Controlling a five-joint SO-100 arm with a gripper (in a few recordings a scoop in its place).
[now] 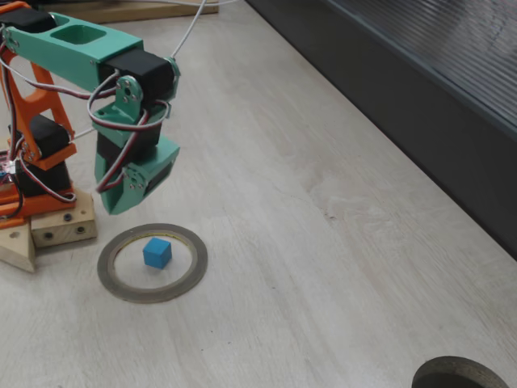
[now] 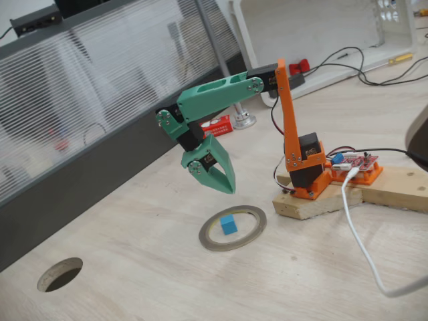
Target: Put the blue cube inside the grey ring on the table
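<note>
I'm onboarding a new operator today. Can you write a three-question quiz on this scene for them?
1. True or false: the blue cube lies inside the grey ring.
2. The end effector is: A) gripping the cube, B) raised above the ring, holding nothing, C) resting on the table.
3. Fill in: the arm's base is fixed to a ____ block.

Key: 1 true; 2 B; 3 wooden.

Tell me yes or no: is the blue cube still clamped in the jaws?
No. In both fixed views the blue cube sits on the table inside the grey ring, with the gripper raised above it and holding nothing.
</note>
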